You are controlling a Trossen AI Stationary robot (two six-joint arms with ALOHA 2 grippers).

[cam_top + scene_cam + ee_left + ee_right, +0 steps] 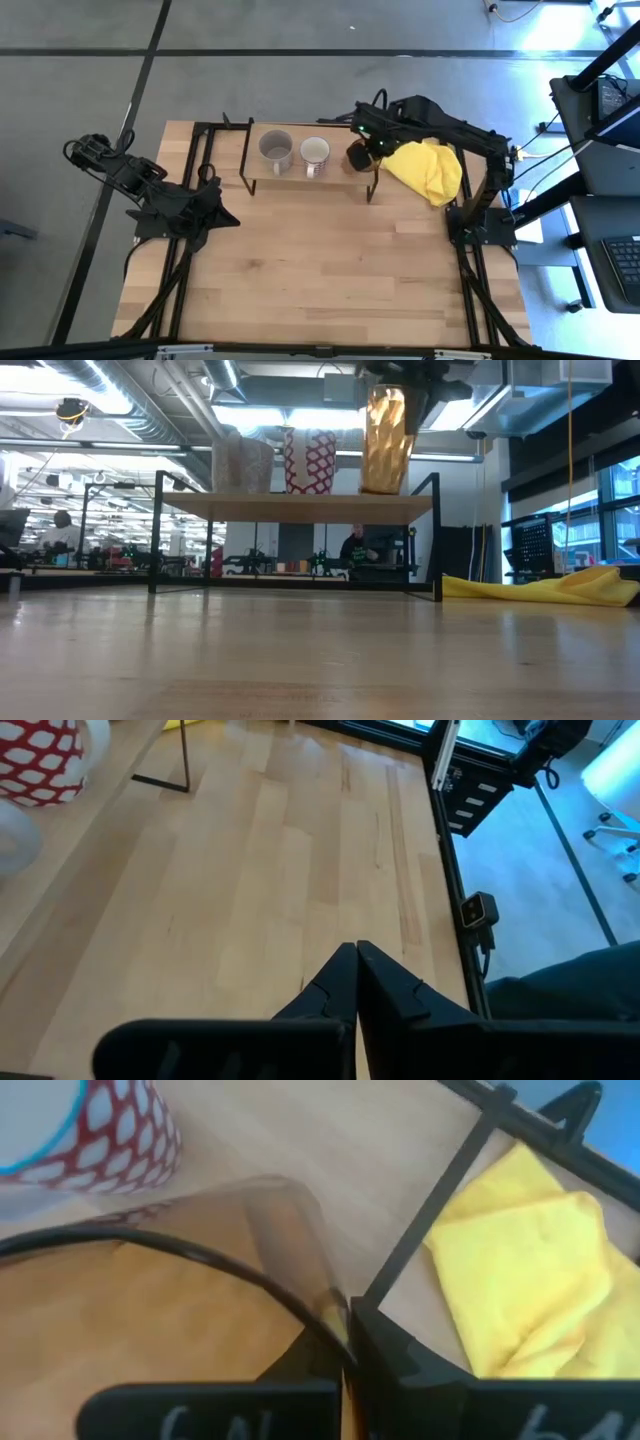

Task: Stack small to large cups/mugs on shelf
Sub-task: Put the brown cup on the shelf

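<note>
The shelf (pixel 335 181) stands at the table's far side. On it, in a row, stand a grey mug (pixel 276 150), a white mug with a red net pattern (pixel 314 153) and an amber ribbed tumbler (pixel 385 440), which is at the right end. My right gripper (pixel 365 150) comes down on the tumbler from above and is shut on its rim. My left gripper (pixel 225 215) is shut and empty over the table's left part, and its closed fingers show in the left wrist view (pixel 355 955). My right gripper pinches the tumbler's rim wall (pixel 318 1295) on the side toward the table's right, one finger inside and one outside. The fingers point down from above. The tumbler stands upright with its base (pixel 383 488) on the shelf board.
A crumpled yellow cloth (pixel 430 170) lies on the table just right of the shelf, beside its black leg (pixel 430 1230). The broad wooden tabletop (pixel 320 270) lies in front of the shelf. People and equipment show in the room beyond.
</note>
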